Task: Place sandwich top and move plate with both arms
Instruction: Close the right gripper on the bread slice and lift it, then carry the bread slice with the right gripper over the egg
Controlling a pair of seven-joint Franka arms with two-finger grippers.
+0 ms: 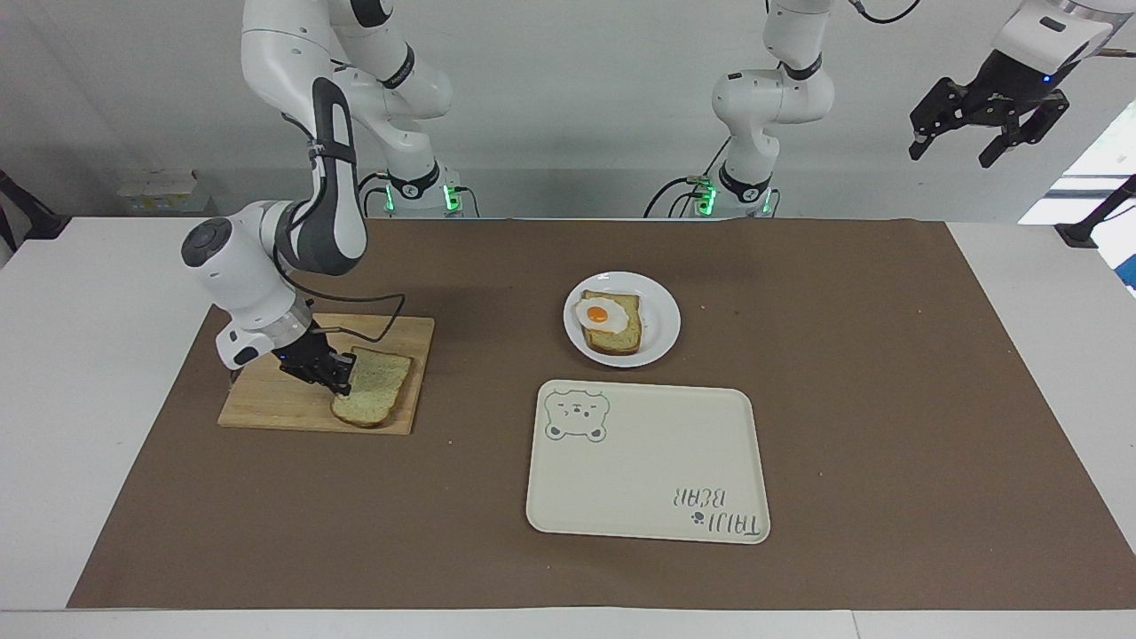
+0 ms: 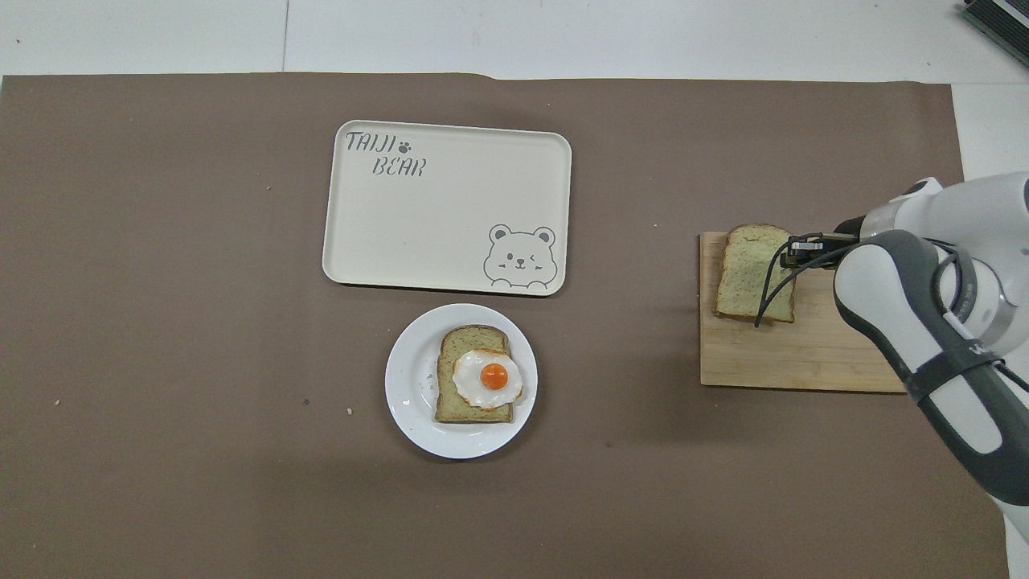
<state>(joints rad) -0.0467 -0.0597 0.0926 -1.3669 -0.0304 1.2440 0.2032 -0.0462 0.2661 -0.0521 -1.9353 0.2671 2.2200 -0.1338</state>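
**Bread Slice Gripped at the Board, Egg Toast Waiting on the Plate**

Brown paper over a white worktop (image 1: 106,497), grey wall at the robots' end. Toward the right arm's end, a wooden cutting board (image 1: 275,404); above it, the sandwich top (image 1: 377,395), pinched at 1 crust edge by the right pincer (image 1: 335,374) and tilted, the edge away from the grip apparently touching or just clear of the board. Closed on the slice from the side, low and slanted, probably because a flat slice offers no other hold than its rim. In the overhead view, the sandwich top (image 2: 754,272) hanging past the board's (image 2: 804,358) edge farthest from the robots, right pincer (image 2: 796,251) at its side.

Mid-worktop, the plate (image 1: 661,342) with 1 slice of bread topped by a fried egg (image 1: 596,313), open-faced, ready for its cover. Just beside the plate, farther from the robots, the cream bear tray (image 1: 648,461), bare, likely the plate's destination.

Left pincer (image 1: 988,124) parked high off the worktop's end, fingers spread, waiting; no use for it until the 2-arm plate move.

Judged stage: pick-up of the top slice, carry not yet made. Risk: soft bread held by 1 edge, prone to droop, tear or slip; a level, gentle carry and a square drop over the egg called for.
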